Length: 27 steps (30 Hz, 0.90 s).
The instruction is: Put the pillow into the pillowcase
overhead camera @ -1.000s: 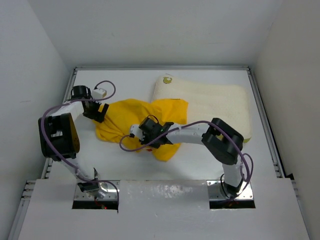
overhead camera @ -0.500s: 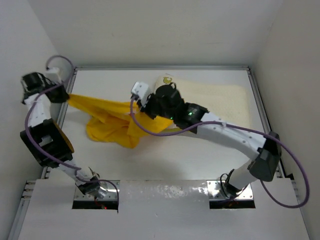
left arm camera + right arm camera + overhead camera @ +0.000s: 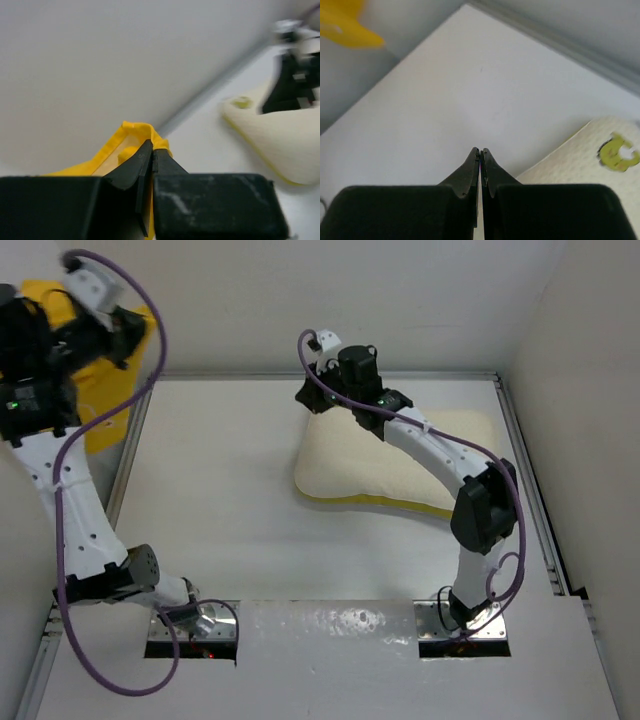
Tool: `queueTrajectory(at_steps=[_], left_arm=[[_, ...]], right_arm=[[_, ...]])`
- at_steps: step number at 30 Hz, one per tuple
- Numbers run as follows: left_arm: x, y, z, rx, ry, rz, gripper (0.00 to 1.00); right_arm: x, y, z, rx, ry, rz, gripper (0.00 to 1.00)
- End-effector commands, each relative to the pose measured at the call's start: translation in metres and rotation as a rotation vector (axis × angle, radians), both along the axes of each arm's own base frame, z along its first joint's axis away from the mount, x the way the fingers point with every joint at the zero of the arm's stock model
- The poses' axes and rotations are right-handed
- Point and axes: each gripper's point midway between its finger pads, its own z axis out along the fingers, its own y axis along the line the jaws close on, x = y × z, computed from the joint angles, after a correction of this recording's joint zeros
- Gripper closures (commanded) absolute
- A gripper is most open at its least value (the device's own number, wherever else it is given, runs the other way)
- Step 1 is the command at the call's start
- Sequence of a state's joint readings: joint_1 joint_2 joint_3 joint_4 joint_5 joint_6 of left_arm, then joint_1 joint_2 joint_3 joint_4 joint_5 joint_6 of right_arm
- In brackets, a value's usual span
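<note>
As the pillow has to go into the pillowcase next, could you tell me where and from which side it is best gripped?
Probably the thin trimmed edge of the pillow at its far-left corner, beside the yellow-green mark, coming from the left. The quilted body looks too thick for the jaws, and that corner lies nearest the shut right gripper.

No lettering is legible anywhere; the pillow [image 3: 350, 465] bears only a blurred yellow-green mark [image 3: 618, 152].
</note>
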State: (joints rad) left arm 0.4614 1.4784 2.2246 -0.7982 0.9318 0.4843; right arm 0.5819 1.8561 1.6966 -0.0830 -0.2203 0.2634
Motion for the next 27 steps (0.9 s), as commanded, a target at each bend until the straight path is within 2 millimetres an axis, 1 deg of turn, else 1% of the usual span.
queueTrajectory(at_steps=[1, 2, 3, 4, 5, 6, 7, 8, 9, 10, 11, 12, 13, 14, 15, 16, 17, 18, 19, 20, 21, 22, 23, 24, 25, 26, 27], left_arm=[[0.008, -0.078, -0.084, -0.074, 0.29, -0.281, 1.0], [0.012, -0.099, -0.12, -0.098, 0.399, -0.326, 1.0], [0.013, -0.108, -0.154, -0.111, 0.494, -0.336, 1.0], [0.01, -0.129, -0.174, -0.079, 0.552, -0.358, 1.0], [0.008, -0.139, -0.192, -0.03, 0.58, -0.384, 1.0], [-0.005, -0.152, -0.215, 0.017, 0.652, -0.426, 0.9], [-0.019, -0.172, -0.24, 0.087, 0.713, -0.486, 0.72], [-0.027, -0.177, -0.249, 0.161, 0.701, -0.546, 0.2], [-0.04, -0.179, -0.254, 0.179, 0.737, -0.585, 0.01], [-0.045, -0.181, -0.248, 0.182, 0.717, -0.615, 0.0], [-0.044, -0.177, -0.242, 0.203, 0.688, -0.61, 0.0], [-0.037, -0.176, -0.224, 0.212, 0.629, -0.583, 0.0], [-0.025, -0.163, -0.216, 0.176, 0.643, -0.482, 0.0], [-0.004, -0.154, -0.202, 0.151, 0.581, -0.405, 0.0], [0.011, -0.132, -0.197, 0.106, 0.58, -0.302, 0.08], [0.024, -0.114, -0.204, 0.068, 0.617, -0.18, 0.79], [0.041, -0.098, -0.208, 0.076, 0.6, -0.09, 1.0], [0.044, -0.085, -0.238, 0.109, 0.665, -0.023, 1.0], [0.049, -0.063, -0.266, 0.196, 0.717, 0.075, 1.0], [0.044, -0.051, -0.305, 0.288, 0.792, 0.085, 1.0], [0.04, -0.041, -0.325, 0.338, 0.839, 0.111, 0.85], [0.036, -0.029, -0.351, 0.418, 0.9, 0.126, 0.39], [0.032, -0.026, -0.368, 0.445, 0.936, 0.119, 0.3], [0.02, -0.025, -0.393, 0.465, 0.994, 0.1, 0.23], [0.02, -0.025, -0.403, 0.466, 0.992, 0.099, 0.07], [0.024, -0.025, -0.418, 0.462, 0.97, 0.102, 0.06], [0.027, -0.025, -0.423, 0.461, 0.95, 0.108, 0.02]], right_arm=[[-0.021, 0.007, 0.03, 0.085, 0.013, 0.043, 0.98], [-0.022, 0.003, 0.024, 0.071, 0.022, 0.025, 0.97], [-0.02, -0.007, 0.028, 0.057, 0.008, -0.019, 0.97], [-0.023, -0.014, 0.018, 0.026, 0.031, -0.038, 0.94], [-0.024, -0.022, 0.021, 0.014, 0.028, -0.06, 0.89], [-0.022, -0.031, 0.017, -0.003, 0.038, -0.102, 0.78], [-0.024, -0.04, 0.004, -0.039, 0.08, -0.128, 0.41], [-0.022, -0.052, -0.003, -0.061, 0.105, -0.172, 0.28], [-0.017, -0.069, -0.003, -0.07, 0.119, -0.255, 0.2], [-0.021, -0.08, -0.017, -0.096, 0.161, -0.29, 0.13], [-0.018, -0.094, -0.022, -0.091, 0.183, -0.342, 0.09], [-0.021, -0.102, -0.016, -0.079, 0.172, -0.366, 0.08], [-0.022, -0.106, -0.024, -0.097, 0.158, -0.365, 0.24], [-0.024, -0.103, -0.023, -0.1, 0.142, -0.338, 0.57], [-0.026, -0.096, -0.026, -0.103, 0.141, -0.299, 0.97], [-0.034, -0.079, -0.026, -0.111, 0.152, -0.238, 1.0], [-0.038, -0.07, -0.029, -0.158, 0.139, -0.18, 1.0], [-0.042, -0.06, -0.035, -0.193, 0.145, -0.146, 1.0], [-0.041, -0.048, -0.047, -0.24, 0.166, -0.115, 0.99], [-0.049, -0.032, -0.053, -0.273, 0.16, -0.053, 0.78], [-0.051, -0.024, -0.061, -0.287, 0.171, -0.023, 0.39], [-0.051, -0.011, -0.073, -0.302, 0.188, 0.007, 0.3], [-0.051, -0.003, -0.077, -0.289, 0.204, 0.029, 0.25], [-0.05, 0.001, -0.082, -0.28, 0.223, 0.033, 0.22], [-0.047, 0.007, -0.091, -0.27, 0.241, 0.043, 0.19], [-0.043, 0.009, -0.095, -0.267, 0.245, 0.035, 0.14], [-0.041, 0.01, -0.1, -0.276, 0.245, 0.033, 0.12]])
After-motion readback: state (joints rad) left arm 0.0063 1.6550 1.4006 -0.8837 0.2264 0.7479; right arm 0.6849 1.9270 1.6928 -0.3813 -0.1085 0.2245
